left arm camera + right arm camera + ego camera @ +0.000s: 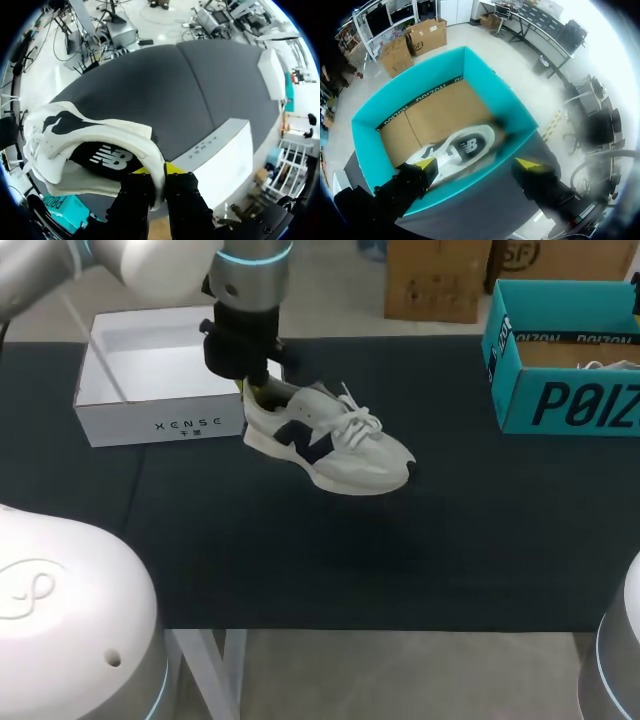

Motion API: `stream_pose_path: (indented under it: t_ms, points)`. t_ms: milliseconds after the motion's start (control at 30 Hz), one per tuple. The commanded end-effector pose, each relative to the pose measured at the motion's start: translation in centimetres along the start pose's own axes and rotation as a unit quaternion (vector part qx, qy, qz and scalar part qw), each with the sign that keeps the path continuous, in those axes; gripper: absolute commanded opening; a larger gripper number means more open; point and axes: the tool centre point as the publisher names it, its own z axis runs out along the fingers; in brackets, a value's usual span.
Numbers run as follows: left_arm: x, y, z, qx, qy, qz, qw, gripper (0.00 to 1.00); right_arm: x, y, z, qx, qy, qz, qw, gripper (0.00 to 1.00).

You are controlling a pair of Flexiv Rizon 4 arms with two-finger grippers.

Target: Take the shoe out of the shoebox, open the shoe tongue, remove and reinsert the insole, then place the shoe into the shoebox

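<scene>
A white sneaker (330, 440) with a dark side logo and white laces is held by its heel just right of the white shoebox (150, 380). My left gripper (255, 380) is shut on the heel collar. In the left wrist view its fingers (175, 170) pinch the sneaker (90, 145) rim from inside and outside, with the dark insole showing. My right gripper (476, 164) hangs open over a teal shoebox (485, 80) that holds a second white sneaker (455, 150).
The teal shoebox (560, 350) stands at the table's back right. The white shoebox (225, 150) is open and sits at the back left. A dark cloth (300, 560) covers the table.
</scene>
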Motion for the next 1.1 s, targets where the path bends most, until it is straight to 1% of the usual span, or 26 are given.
stream_pose_path:
  t_ms: [33,133,267,300,367,400,533,567,667,700,833,1000,1100]
  points:
    - [-0.8,-0.1,-0.8,-0.005,0.003,-0.021,1.0,0.0,0.0,0.0,0.0,0.0,0.0,0.0,1.0,1.0]
    - [-2.1,-0.5,-1.2,-0.001,0.014,-0.047,0.999,0.0,0.0,0.0,0.0,0.0,0.0,0.0,1.0,1.0]
    - [-5.3,-1.3,-1.9,0.0,0.018,-0.086,0.996,0.0,0.0,0.0,0.0,0.0,0.0,0.0,1.0,1.0]
    - [-6.1,-1.3,-1.8,0.007,0.024,-0.098,0.995,0.0,0.0,0.0,0.0,0.0,0.0,0.0,1.0,1.0]
    - [-8.4,-1.8,-1.5,0.017,0.006,-0.121,0.992,0.0,0.0,0.0,0.0,0.0,0.0,0.0,1.0,1.0]
    - [-9.1,-1.9,-1.4,0.02,0.01,-0.127,0.992,0.0,0.0,0.0,0.0,0.0,0.0,0.0,1.0,1.0]
    - [-12.4,-2.2,0.0,0.037,-0.009,-0.177,0.983,0.0,0.0,0.0,0.0,0.0,0.0,0.0,1.0,1.0]
    - [-13.4,-2.2,0.4,0.041,-0.009,-0.187,0.982,0.0,0.0,0.0,0.0,0.0,0.0,0.0,1.0,1.0]
    - [-15.2,-2.0,1.1,0.049,-0.002,-0.206,0.977,0.0,0.0,0.0,0.0,0.0,0.0,0.0,1.0,1.0]
    - [-16.1,-2.1,1.2,0.052,0.002,-0.217,0.975,0.0,0.0,0.0,0.0,0.0,0.0,0.0,1.0,1.0]
    - [-17.3,-1.9,2.7,0.067,0.004,-0.239,0.969,0.0,0.0,0.0,0.0,0.0,0.0,0.0,1.0,1.0]
    - [-20.1,-1.0,3.5,0.086,0.017,-0.235,0.968,0.0,0.0,0.0,0.0,0.0,0.0,0.0,1.0,1.0]
    - [-21.0,-1.0,4.2,0.098,0.016,-0.238,0.966,0.0,0.0,0.0,0.0,0.0,0.0,0.0,1.0,1.0]
